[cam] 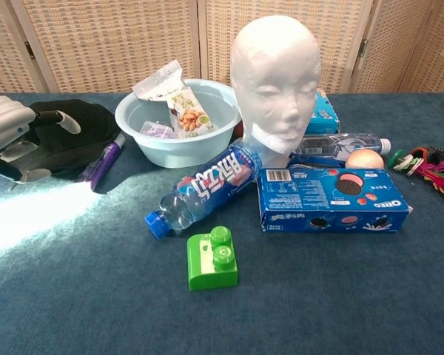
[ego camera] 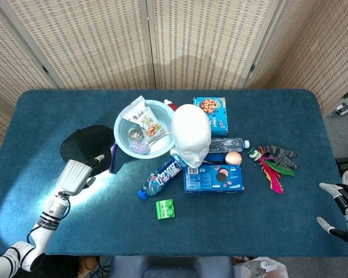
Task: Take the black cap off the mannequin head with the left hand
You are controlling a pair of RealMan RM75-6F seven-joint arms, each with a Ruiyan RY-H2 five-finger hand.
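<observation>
We see a matt black cloth cap (ego camera: 87, 143), a smooth matt white foam mannequin head (cam: 275, 81), a glossy clear plastic bottle (cam: 204, 188), and a desk (ego camera: 267, 226) covered in napped blue cloth.

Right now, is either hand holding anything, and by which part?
The left hand lies on the black cap, which sits on the table; whether its fingers grip the near edge cannot be told. The right hand is open, holding nothing.

The long blue cookie box (cam: 333, 198) says "OREO" in white letters near its right end; the bottle (cam: 205, 189) lying on its side has big white letters on its blue label, too hard to read.
</observation>
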